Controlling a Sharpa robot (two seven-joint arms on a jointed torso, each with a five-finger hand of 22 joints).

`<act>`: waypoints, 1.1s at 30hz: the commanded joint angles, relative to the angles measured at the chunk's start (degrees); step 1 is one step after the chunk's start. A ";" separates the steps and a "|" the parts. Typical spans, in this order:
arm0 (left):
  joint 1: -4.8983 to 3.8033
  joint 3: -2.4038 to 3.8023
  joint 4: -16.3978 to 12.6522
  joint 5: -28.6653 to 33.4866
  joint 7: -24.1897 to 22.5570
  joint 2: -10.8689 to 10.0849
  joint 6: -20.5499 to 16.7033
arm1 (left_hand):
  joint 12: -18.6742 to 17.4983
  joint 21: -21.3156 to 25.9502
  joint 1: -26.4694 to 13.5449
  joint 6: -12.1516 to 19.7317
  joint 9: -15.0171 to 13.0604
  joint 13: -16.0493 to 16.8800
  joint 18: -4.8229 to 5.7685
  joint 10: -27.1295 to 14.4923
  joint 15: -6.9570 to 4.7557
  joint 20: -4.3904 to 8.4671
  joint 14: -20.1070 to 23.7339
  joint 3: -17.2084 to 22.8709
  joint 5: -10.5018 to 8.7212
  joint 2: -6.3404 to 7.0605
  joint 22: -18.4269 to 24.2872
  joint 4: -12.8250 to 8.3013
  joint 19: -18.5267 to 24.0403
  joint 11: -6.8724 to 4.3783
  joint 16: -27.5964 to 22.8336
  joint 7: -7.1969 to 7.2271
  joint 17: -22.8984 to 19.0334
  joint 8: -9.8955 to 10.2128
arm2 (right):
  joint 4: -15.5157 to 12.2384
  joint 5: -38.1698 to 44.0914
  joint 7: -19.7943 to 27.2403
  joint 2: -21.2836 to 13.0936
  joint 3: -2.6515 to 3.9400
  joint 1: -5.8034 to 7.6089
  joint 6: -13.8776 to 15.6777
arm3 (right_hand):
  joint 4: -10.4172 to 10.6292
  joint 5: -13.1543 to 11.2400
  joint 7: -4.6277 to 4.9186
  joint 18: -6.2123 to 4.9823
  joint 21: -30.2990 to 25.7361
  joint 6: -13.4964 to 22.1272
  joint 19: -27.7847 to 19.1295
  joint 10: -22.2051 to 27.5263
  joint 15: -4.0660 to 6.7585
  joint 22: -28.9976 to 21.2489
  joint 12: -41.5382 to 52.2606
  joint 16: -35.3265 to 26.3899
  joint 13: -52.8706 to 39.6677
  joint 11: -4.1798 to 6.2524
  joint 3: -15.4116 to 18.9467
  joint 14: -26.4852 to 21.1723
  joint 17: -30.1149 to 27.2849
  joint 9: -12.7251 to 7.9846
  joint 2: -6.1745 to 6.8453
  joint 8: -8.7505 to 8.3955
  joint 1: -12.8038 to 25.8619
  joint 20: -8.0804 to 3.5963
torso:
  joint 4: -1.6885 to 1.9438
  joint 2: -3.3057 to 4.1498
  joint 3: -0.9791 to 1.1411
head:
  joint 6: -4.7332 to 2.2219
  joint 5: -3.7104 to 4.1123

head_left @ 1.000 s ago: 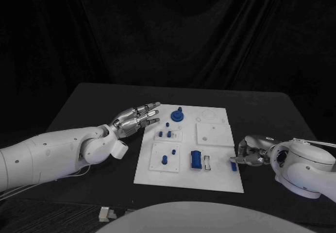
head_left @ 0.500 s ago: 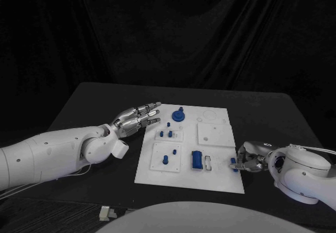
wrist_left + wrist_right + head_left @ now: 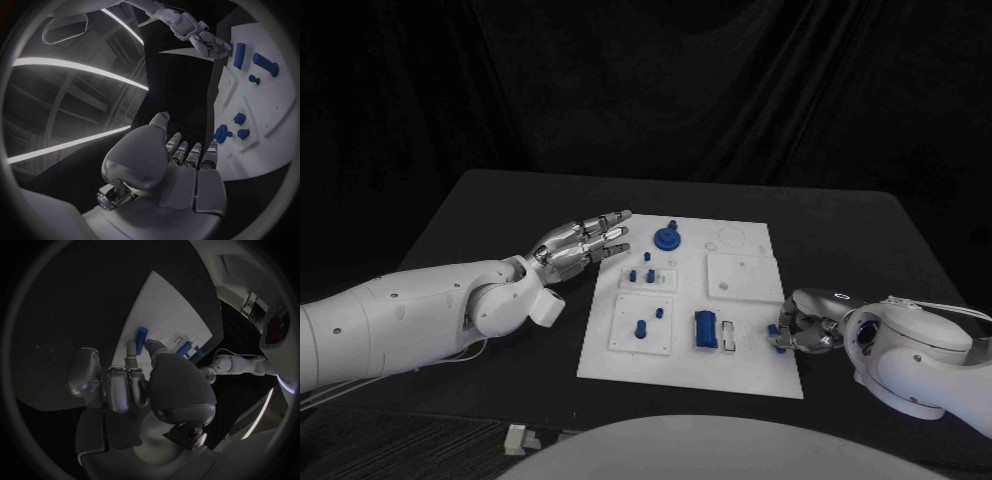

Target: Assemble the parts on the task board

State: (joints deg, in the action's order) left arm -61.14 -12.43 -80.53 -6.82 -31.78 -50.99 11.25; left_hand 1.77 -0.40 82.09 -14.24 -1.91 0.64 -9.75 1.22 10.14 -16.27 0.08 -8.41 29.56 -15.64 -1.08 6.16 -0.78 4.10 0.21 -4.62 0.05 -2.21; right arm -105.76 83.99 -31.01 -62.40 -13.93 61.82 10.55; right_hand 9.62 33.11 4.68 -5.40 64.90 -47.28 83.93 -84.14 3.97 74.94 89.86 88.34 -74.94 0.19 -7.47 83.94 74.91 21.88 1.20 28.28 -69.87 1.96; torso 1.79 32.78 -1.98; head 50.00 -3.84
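Head view: the white task board lies at the centre of the black counter, a little right of the frame's middle. The left hand hovers over the counter just beside the board's upper left edge, fingers extended and apart, holding nothing. The right hand sits at the board's lower right edge, fingers curled inward on a small blue peg at that edge. A round blue knob part stands near the board's top, left of centre. Small blue pegs stand in the upper left plate, and another blue part lies on the lower left plate. A blue block lies flat in the lower middle of the board, with a white slot piece just beside it on its right.

Right wrist view: the fingers pinch the small blue peg against the board's edge; the peg stands tilted, its upper end free.

Left wrist view: the left hand is released, fingers straight, near the board's edge.
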 commanded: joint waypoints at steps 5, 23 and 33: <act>0.05 0.05 -0.13 0.07 -0.73 0.11 0.58 | 0.52 -0.33 -0.64 -0.16 -0.06 0.10 -0.34 0.03 0.51 -0.27 -0.08 0.11 0.22 -0.22 -0.07 -0.49 -0.19 0.56 -0.21 -0.10 -0.05 -0.36 | 0.37 0.00 1.20 0.32 -0.32 -0.55 0.50 | -2.79 10.98 0.53 0.61 -0.31 -0.87 -0.06 -5.86 -0.62 8.66 0.14 -0.06 -15.06 -0.82 -4.89 4.82 8.20 -2.28 0.35 -2.81 -2.45 0.63 | 0.03 -0.01 0.02 | 0.00 -0.15; 0.05 0.05 -0.21 0.07 -0.63 0.23 0.62 | 0.99 -0.35 -0.78 -0.08 -0.04 0.25 -0.32 0.38 0.49 -0.27 -0.08 0.40 0.27 -0.32 -0.07 -0.77 -0.21 1.12 -0.21 -0.02 -0.05 -0.34 | 1.18 0.00 0.55 2.44 -0.31 -0.76 -1.78 | -9.81 -1.42 1.67 0.55 -0.54 -3.47 -0.28 -5.86 -1.60 8.57 0.14 -0.11 -15.06 -1.95 -11.81 4.70 7.65 -4.45 2.46 -10.09 -2.54 1.61 | 0.03 -0.01 -0.05 | 0.00 -0.38; 0.05 0.05 -0.14 0.07 -0.58 0.28 0.87 | 1.13 -0.35 -0.84 -0.15 -0.05 0.29 -0.31 0.49 0.50 -0.28 -0.08 0.50 0.27 -0.37 -0.06 -0.85 -0.21 1.17 -0.21 -0.22 -0.05 -0.36 | 1.20 0.04 0.67 2.55 -0.30 -1.39 0.64 | -10.23 -6.95 0.73 0.62 0.20 -8.18 -0.02 -5.86 -1.06 8.74 0.14 0.01 -15.06 -1.25 -11.17 4.77 7.93 -5.59 1.81 -11.76 -1.21 1.35 | 0.07 -0.01 -0.01 | 0.00 -0.45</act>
State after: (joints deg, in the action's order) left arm -61.14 -12.43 -80.57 -6.83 -31.68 -50.76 11.38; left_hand 2.65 -0.40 81.86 -14.24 -1.90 0.88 -9.74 1.64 10.14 -16.27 0.09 -7.94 29.56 -15.87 -1.07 5.68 -0.78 4.93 0.21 -4.61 0.10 -2.21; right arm -104.79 84.70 -29.55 -60.01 -13.47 61.46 12.22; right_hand -0.64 26.31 5.48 -5.39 64.94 -54.91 83.73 -84.14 2.69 74.92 89.85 88.34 -74.92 -1.45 -18.93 83.99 74.91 18.87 2.94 16.45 -71.52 3.39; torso 1.88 32.74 -2.02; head 50.00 -4.24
